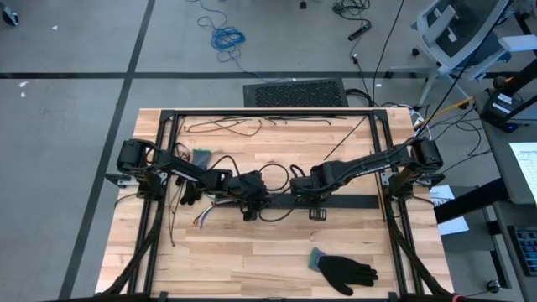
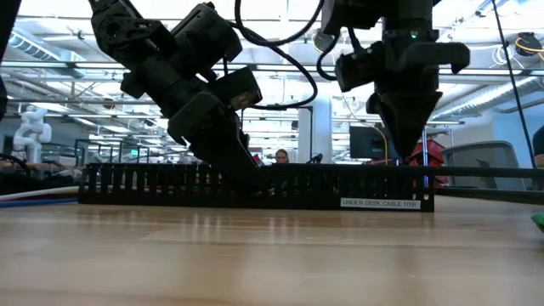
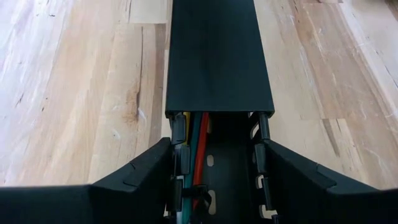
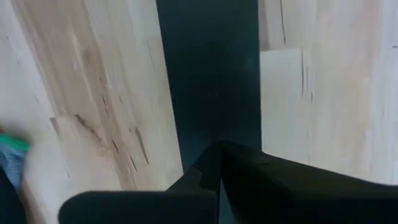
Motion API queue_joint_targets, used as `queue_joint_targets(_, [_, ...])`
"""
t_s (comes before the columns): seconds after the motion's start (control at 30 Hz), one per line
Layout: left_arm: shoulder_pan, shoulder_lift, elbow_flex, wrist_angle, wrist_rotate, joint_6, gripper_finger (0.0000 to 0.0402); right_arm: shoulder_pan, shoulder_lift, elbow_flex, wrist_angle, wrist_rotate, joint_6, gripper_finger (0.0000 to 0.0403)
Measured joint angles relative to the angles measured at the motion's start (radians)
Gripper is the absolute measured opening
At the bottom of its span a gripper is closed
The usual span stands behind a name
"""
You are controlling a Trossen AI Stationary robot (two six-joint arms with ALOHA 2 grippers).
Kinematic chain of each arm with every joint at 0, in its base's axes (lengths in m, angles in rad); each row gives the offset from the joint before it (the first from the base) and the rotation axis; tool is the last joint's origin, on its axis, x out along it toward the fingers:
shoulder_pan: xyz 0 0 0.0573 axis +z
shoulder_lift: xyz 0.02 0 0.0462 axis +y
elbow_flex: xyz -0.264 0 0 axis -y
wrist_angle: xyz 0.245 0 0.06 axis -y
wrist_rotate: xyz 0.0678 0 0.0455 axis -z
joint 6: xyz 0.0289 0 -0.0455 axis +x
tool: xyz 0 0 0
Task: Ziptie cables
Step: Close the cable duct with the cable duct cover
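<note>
A black slotted strip (image 1: 336,201) lies flat on the table's middle, running left to right. A solid black cover (image 3: 217,56) closes most of its top. At its uncovered left end the cables (image 3: 198,149), orange, green, blue and yellow, lie inside the channel. Their loose ends (image 1: 205,218) stick out onto the table. My left gripper (image 3: 217,165) straddles that uncovered end. My right gripper (image 2: 406,153) is shut and points straight down over the cover, its tips just above the strip (image 2: 255,187). I cannot tell whether they touch it. My left gripper has the strip's uncovered end between its two fingers, one against each slotted side wall (image 3: 176,134). The fingers slant down from the table's left and lie along the strip. The strip rests flat on the table, with the cables between the walls.
A black glove (image 1: 346,270) lies near the front edge, right of centre. Another dark glove (image 1: 190,195) lies under the left arm. Thin black strands (image 1: 226,127) trail along the far side. Black frame rails (image 1: 268,113) border the table. A blue coiled cord (image 1: 226,37) lies on the floor beyond.
</note>
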Motion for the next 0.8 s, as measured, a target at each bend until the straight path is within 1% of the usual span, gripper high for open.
queue_joint_targets(0.17, [0.0,0.0,0.0,0.0,-0.001,0.0,0.0228,0.0,0.0,-0.012,0.024,0.0,-0.004,0.0])
queue_joint_targets(0.33, [0.0,0.0,0.0,0.0,-0.001,0.0,0.0228,0.0,0.003,-0.011,0.134,0.004,-0.008,0.0])
queue_joint_targets(0.63, [0.0,0.0,0.0,-0.005,-0.002,0.031,0.0228,-0.001,0.113,-0.005,0.267,0.008,-0.015,0.0])
queue_joint_targets(0.8, [0.0,-0.002,-0.003,-0.014,-0.002,0.032,0.0228,-0.014,0.124,-0.007,0.329,0.0,-0.015,0.0])
